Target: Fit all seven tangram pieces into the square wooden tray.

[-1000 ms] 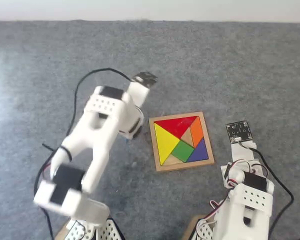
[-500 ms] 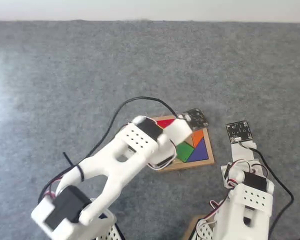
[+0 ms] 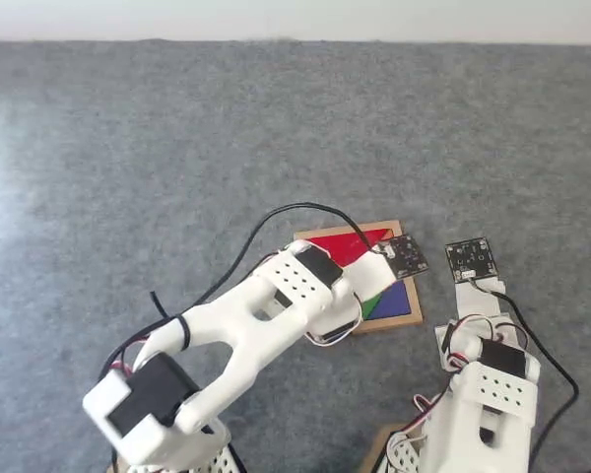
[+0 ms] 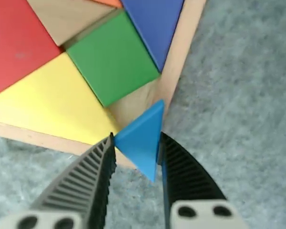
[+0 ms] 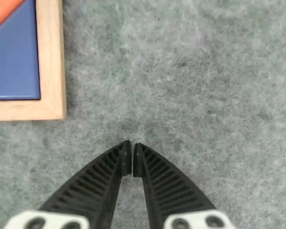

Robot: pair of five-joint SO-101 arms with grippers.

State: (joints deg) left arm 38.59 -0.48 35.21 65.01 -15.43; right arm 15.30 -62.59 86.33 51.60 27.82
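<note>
High camera: fixed overhead, far, looking down over the table [image 3: 128,118]. Wrist cameras: close, looking down past left gripper [image 4: 136,138] and right gripper [image 5: 132,143]. All three share the tray [image 3: 416,301] rim.

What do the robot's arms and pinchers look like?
The left arm and right arm are chunky white plastic with black motor blocks. A black cable loops over the left arm; thin red wires sit on the right arm. The left gripper and right gripper have pointy black fingers with ribbed insides.
</note>
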